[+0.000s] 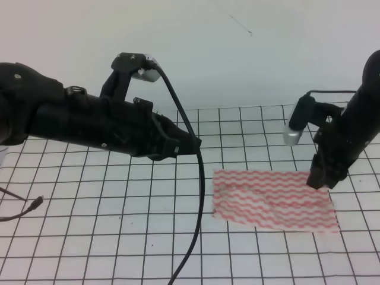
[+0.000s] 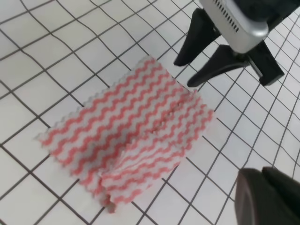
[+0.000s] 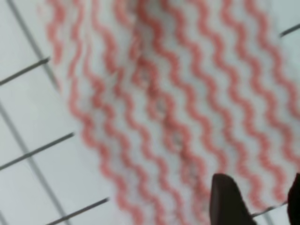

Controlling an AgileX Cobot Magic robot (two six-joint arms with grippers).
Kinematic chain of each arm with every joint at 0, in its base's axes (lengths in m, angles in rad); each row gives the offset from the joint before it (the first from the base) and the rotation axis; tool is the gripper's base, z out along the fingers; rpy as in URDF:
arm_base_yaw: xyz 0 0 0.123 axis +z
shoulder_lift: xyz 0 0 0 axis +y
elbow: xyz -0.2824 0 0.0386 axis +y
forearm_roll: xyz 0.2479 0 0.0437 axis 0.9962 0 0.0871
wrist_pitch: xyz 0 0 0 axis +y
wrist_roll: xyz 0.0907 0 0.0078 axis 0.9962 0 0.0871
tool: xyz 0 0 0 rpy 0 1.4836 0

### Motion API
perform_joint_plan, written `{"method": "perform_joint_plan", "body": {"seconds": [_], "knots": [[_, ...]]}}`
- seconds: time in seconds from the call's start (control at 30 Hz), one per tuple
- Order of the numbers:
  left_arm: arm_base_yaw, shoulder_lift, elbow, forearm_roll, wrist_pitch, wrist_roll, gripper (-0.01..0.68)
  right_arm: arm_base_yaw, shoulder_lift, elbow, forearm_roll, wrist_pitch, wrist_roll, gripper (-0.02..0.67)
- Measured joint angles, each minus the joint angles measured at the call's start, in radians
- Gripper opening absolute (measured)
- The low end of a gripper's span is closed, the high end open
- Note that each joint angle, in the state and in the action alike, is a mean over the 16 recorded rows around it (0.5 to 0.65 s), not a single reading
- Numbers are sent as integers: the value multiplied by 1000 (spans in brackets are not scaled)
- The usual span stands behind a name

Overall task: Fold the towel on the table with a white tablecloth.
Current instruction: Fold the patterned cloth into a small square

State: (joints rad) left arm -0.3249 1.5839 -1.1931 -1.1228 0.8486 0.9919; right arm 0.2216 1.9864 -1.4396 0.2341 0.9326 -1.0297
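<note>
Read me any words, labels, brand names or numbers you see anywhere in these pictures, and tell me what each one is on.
None: no readable text in any view.
The towel carries only wavy red stripes.
The tablecloth carries only a black grid.

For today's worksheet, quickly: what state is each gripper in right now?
Left gripper: cannot be told, its fingers barely show.
Right gripper: open, holding nothing, by the towel's far edge.

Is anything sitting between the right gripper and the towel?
Nothing visible does. The right gripper hangs right at the towel's far right corner, jaws apart, with the towel and gridded white tablecloth around it.
</note>
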Motion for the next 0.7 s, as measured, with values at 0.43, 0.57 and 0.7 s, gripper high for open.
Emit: {"method": "perform_joint_plan", "body": {"seconds": [0.43,0.57,0.7], "knots": [[0,0,0,0,17,-1,-1,-1,2,0,-72,83,86,350],[0,0,0,0,21,-1,-1,-2,6,0,-77,98,91,360],[0,0,0,0,23,0,-1,-2,15,0,-76,113,92,353]]}}
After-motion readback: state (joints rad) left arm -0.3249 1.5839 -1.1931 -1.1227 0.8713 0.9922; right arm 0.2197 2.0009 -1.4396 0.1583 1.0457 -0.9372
